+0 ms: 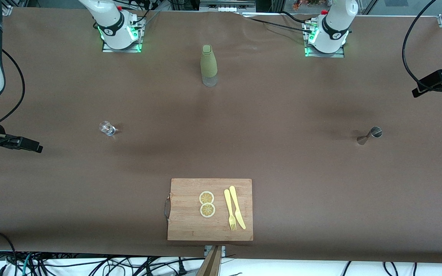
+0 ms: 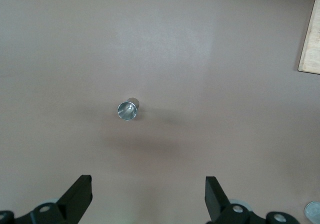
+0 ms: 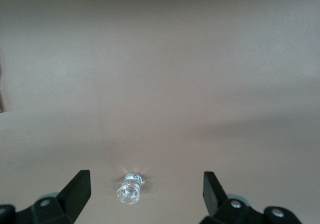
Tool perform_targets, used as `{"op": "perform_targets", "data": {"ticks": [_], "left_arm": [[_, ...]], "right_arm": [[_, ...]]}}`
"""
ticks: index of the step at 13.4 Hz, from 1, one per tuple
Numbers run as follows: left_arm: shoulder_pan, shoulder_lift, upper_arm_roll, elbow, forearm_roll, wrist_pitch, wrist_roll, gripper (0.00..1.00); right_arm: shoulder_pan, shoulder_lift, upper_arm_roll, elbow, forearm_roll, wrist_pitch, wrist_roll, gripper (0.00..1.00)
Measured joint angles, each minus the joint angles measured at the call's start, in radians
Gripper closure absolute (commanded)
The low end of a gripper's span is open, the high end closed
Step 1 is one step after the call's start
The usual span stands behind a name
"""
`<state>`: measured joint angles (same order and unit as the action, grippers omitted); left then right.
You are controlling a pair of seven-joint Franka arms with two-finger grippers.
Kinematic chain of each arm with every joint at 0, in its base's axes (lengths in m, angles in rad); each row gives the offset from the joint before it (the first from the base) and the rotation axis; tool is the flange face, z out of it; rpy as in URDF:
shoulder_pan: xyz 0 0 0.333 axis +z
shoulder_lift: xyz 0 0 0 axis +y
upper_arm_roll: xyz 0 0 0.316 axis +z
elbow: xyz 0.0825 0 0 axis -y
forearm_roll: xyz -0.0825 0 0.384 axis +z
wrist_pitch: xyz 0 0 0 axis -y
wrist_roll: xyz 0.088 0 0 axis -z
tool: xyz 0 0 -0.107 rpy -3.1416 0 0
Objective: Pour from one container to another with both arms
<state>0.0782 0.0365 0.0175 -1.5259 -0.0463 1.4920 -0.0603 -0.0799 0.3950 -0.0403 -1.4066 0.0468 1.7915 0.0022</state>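
Observation:
The tiny clear glass [image 1: 107,128] stands upright on the brown table toward the right arm's end. In the right wrist view the glass [image 3: 130,190] lies far below my right gripper [image 3: 145,174], between its wide-open fingers, and nothing is held. The silver hourglass jigger [image 1: 370,135] stands upright toward the left arm's end. My left gripper [image 2: 147,179] hangs open high over the table, and the jigger [image 2: 128,110] shows rim-up well below it, untouched. In the front view both hands show only partly at the edges.
A tall olive-green bottle [image 1: 208,65] stands between the two arm bases. A wooden cutting board [image 1: 190,226] near the table's front edge carries two lemon slices [image 1: 206,204] and a yellow fork and knife [image 1: 234,211]. Cables hang at both ends.

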Motion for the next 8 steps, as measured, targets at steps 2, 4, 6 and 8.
{"op": "perform_targets", "data": {"ticks": [2, 4, 6, 8], "left_arm": [[0.0, 0.011, 0.003, 0.011, -0.007, 0.0, 0.0, 0.0], [0.0, 0.012, 0.007, 0.014, -0.014, 0.0, 0.0, 0.0], [0.0, 0.012, 0.01, 0.023, -0.063, 0.0, -0.001, 0.0], [0.004, 0.012, 0.015, 0.034, -0.12, 0.0, -0.001, 0.0]], "right_arm": [[0.0, 0.0, 0.0, 0.0, 0.0, 0.0, 0.0, 0.0], [0.0, 0.0, 0.0, 0.0, 0.0, 0.001, 0.0, 0.0], [0.001, 0.0, 0.0, 0.0, 0.0, 0.001, 0.0, 0.0], [0.001, 0.0, 0.0, 0.0, 0.0, 0.001, 0.0, 0.0]]}}
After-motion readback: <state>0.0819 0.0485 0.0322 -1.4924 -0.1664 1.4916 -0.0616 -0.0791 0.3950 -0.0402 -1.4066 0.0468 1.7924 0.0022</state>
